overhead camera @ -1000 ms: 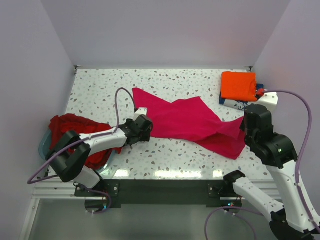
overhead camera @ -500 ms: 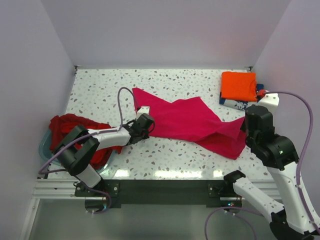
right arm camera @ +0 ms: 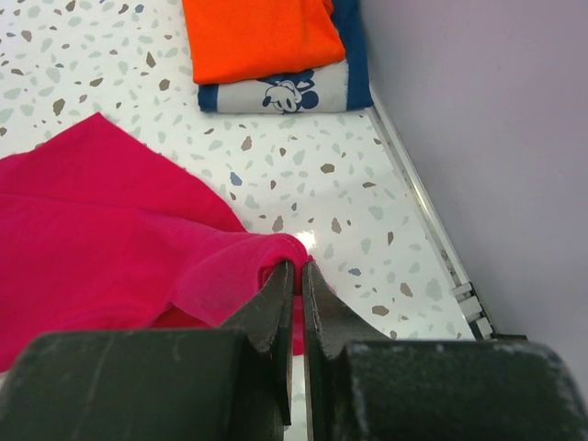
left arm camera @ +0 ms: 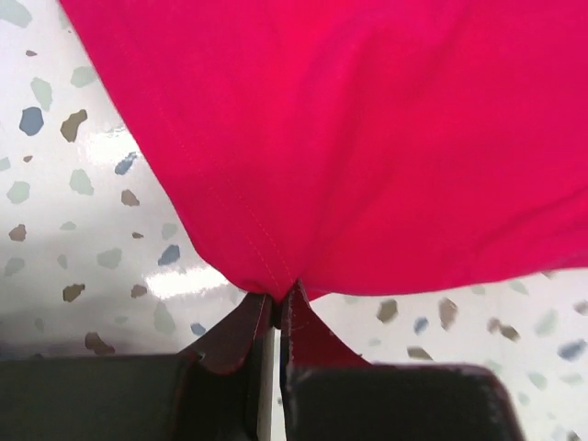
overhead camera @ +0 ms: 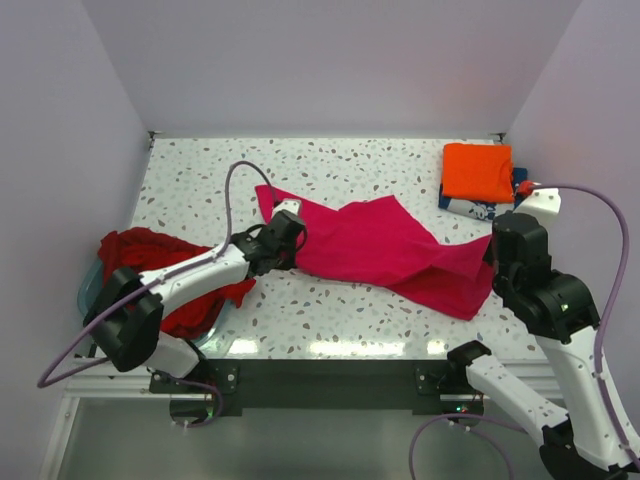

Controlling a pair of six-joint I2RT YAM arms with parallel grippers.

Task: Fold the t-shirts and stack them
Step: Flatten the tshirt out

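Here, a magenta-pink t-shirt (overhead camera: pixel 370 240) pinched at two ends.
The left hand (left arm camera: pixel 276 301) is clamped on its hem, cloth spreading ahead of it; the right hand (right arm camera: pixel 296 268) nips a bunched corner, with the orange t-shirt (right arm camera: pixel 253 37) folded farther ahead.

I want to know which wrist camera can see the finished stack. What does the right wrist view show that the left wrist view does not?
Only the right wrist view shows the folded orange t-shirt lying on the navy t-shirt, the wall beside them, and the right pincer shut on a bunched edge of the magenta t-shirt. Only the left wrist view shows the left pincer, shut on another edge of that shirt. Both show the magenta t-shirt and the speckled table.
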